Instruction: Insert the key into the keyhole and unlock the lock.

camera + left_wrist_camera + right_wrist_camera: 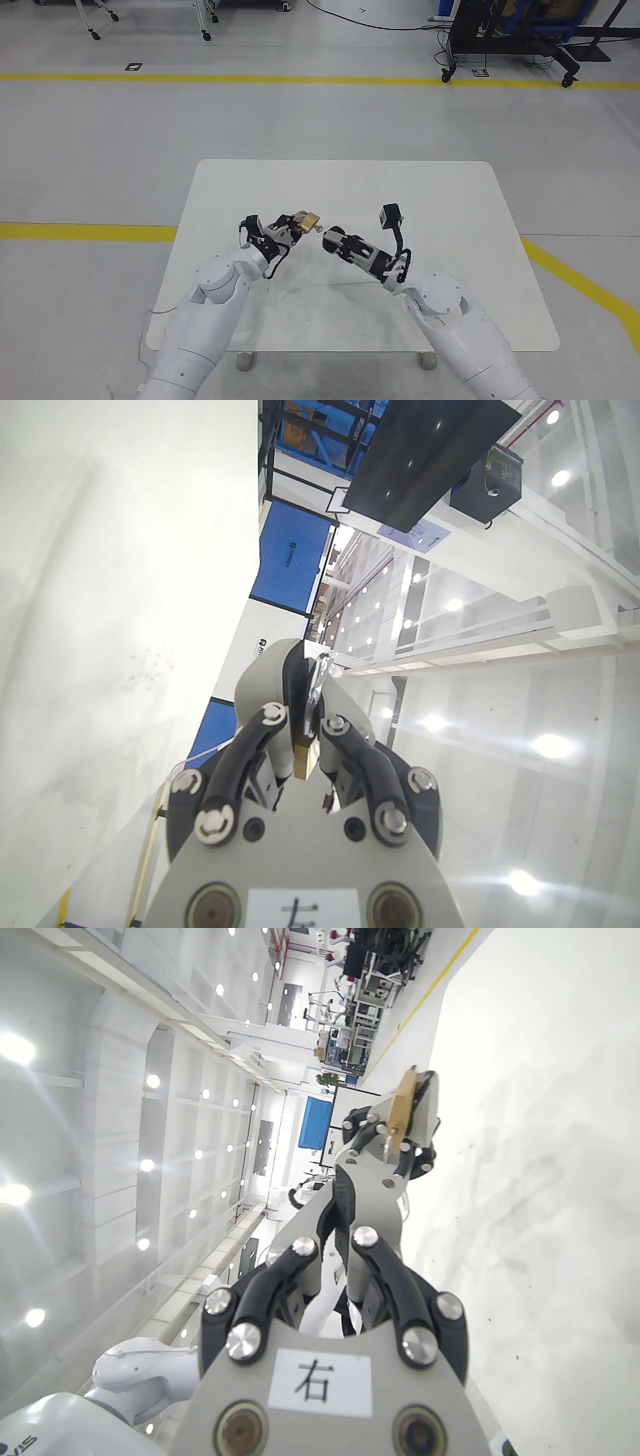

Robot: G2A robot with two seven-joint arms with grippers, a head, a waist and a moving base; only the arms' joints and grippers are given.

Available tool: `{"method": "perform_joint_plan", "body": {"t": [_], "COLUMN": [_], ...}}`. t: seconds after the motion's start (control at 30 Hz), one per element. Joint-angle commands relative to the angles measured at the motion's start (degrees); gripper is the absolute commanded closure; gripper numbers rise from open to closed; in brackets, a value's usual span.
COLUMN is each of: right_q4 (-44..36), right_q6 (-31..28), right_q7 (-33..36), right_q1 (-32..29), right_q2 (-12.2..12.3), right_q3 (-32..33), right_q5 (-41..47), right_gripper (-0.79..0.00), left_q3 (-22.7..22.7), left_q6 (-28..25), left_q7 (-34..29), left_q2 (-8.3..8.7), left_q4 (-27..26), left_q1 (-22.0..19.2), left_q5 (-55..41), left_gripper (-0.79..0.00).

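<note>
A brass padlock (311, 219) hangs above the middle of the white table (450, 200), with my left gripper (299, 224) shut on it. In the left wrist view the brass body (305, 756) and silver shackle (318, 680) sit clamped between the fingers (270, 680). A small silver key (389, 1144) sticks out of the lock's end (402, 1108). My right gripper (344, 1180) is shut, its tips a short way from the key, and I see nothing between its pads. In the top view it (330, 238) faces the lock from the right.
Both grippers are held above the bare white tabletop. Yellow floor lines (300, 78) run around the table. Dark wheeled racks (510, 40) stand far behind it.
</note>
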Motion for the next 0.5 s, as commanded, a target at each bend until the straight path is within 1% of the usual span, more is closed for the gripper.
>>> {"method": "perform_joint_plan", "body": {"t": [0.0,0.13,0.2,0.47], "right_q4": [-0.1,1.0,1.9,4.6], "right_q6": [-2.4,-6.9,-8.2,-8.7], "right_q7": [0.3,-0.3,-1.1,-2.6], "right_q1": [-0.1,0.5,0.9,2.5], "right_q2": [-0.1,-0.4,-0.5,-1.0], "right_q3": [-0.3,-1.6,-2.1,-3.1], "right_q5": [0.0,-0.8,-1.6,-2.3], "right_gripper": [0.000,0.000,0.000,0.000], "left_q3": [-0.3,-0.6,-0.7,-0.8], "left_q6": [2.9,5.2,6.1,8.7], "left_q7": [-1.9,-4.9,-6.2,-9.2], "left_q2": [0.01,0.00,0.00,0.29], "left_q4": [0.1,0.1,0.2,-0.2], "left_q1": [-0.2,-0.2,-0.3,-0.4], "left_q5": [-2.9,-7.0,-8.7,-10.9], "left_gripper": [0.000,0.000,0.000,0.000]}}
